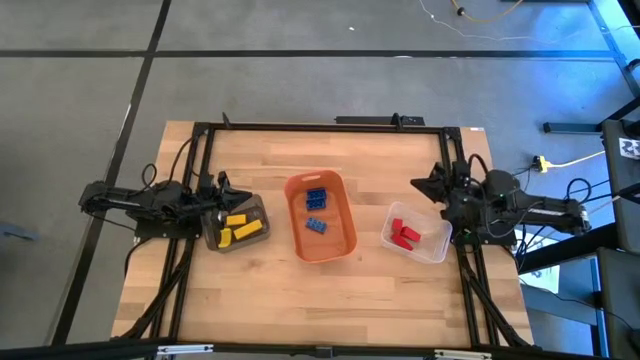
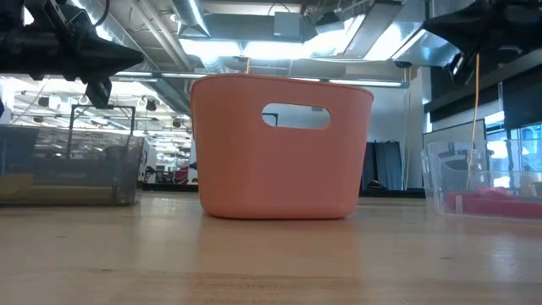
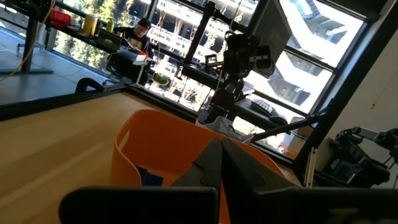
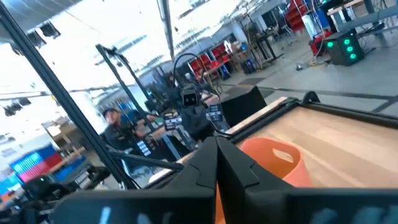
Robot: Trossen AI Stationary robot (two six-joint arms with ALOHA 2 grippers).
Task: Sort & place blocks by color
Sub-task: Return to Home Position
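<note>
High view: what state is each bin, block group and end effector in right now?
Orange bin: upright, holds the blue blocks.
Dark bin: upright, holds the yellow blocks.
Clear bin: upright, holds the red blocks.
Left end effector: shut, nothing held.
Right end effector: shut, nothing held.

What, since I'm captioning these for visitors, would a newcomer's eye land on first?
The orange tub at the table's middle, with blue blocks inside it. Flanking it are a dark bin with yellow blocks on the left and a clear bin with red blocks on the right. The left gripper and right gripper are shut, each by its own bin.
</note>
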